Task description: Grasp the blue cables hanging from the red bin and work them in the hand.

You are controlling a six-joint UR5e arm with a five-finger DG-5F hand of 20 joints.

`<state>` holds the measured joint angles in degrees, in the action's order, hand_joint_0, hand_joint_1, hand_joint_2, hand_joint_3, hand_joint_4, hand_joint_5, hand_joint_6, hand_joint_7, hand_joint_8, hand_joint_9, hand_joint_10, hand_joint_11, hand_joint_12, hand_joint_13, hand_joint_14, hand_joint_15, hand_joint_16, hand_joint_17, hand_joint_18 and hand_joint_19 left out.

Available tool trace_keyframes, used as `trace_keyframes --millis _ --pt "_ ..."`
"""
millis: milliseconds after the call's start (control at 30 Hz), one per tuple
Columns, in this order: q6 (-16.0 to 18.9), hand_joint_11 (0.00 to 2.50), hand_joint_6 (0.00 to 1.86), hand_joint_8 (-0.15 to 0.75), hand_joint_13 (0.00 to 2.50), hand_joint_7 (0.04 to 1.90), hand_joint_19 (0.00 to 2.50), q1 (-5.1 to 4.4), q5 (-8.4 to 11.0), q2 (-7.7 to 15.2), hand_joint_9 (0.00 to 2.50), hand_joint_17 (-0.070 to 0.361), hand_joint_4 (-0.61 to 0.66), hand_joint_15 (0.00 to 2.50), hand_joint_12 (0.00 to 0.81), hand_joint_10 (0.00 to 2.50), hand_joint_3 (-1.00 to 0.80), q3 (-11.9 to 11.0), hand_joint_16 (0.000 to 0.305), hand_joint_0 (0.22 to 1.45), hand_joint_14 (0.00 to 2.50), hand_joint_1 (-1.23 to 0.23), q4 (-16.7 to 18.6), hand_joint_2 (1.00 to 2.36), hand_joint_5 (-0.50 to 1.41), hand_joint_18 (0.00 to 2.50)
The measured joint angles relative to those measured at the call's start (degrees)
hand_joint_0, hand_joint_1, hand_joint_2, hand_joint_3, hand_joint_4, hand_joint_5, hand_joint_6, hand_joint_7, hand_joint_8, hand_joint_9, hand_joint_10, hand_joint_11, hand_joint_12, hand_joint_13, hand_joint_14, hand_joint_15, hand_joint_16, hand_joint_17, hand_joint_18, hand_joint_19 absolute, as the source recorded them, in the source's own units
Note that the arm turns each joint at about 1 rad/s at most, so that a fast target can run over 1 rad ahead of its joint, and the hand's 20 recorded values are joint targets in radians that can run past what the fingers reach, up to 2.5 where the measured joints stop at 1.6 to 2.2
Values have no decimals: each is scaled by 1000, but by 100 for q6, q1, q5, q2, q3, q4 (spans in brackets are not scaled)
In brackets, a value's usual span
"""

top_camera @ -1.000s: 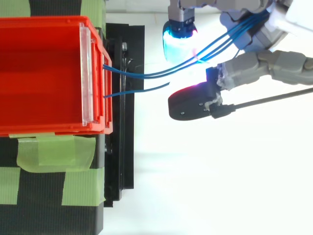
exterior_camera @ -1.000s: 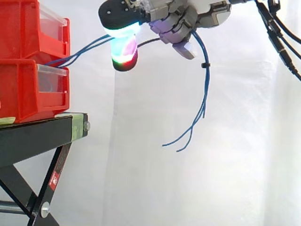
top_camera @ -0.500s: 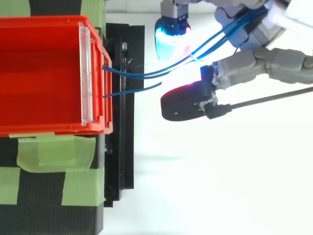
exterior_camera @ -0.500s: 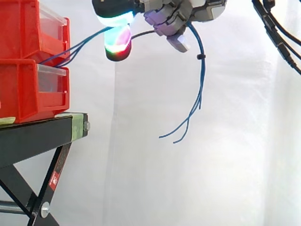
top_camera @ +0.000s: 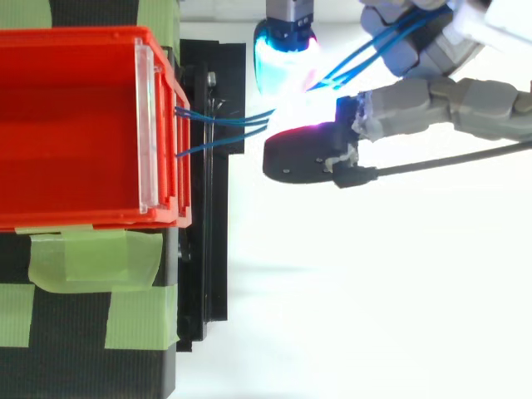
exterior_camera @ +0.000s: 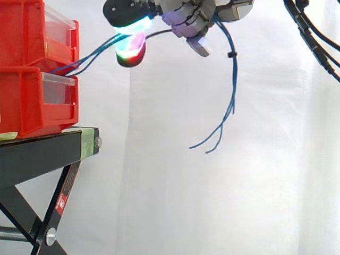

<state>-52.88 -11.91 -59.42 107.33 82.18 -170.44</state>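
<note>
Several blue cables (exterior_camera: 231, 55) gripped, hand (top_camera: 432, 104) shifted toward red bin (top_camera: 83, 218)

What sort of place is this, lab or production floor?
Most likely a lab test rig, not a production floor: a white curtain as backdrop, red bins on a black stand patched with green tape, and the hand gripping blue cables hanging from a bin.

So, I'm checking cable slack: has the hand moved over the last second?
Yes. The hand, gripping the blue cables, has shifted toward the red bin, and slightly upward in the side view.
</note>
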Motion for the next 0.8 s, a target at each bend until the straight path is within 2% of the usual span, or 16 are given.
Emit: trace_keyframes --millis 200,467,800 --pt "-10 2500 3 519 2085 1400 763 -9 9 3 1736 183 323 2010 771 2500 -219 -1 244 1019 2500 -613 2 1028 348 2500" --pt "-4 2500 4 519 2085 1389 763 -13 32 6 1736 183 303 2010 771 2500 165 -1 244 1041 2500 -621 2 1017 361 2500" --pt "8 2500 8 519 2085 1321 763 -8 36 4 1736 183 334 2010 771 2500 238 0 244 1002 2500 -646 2 1002 318 2500"
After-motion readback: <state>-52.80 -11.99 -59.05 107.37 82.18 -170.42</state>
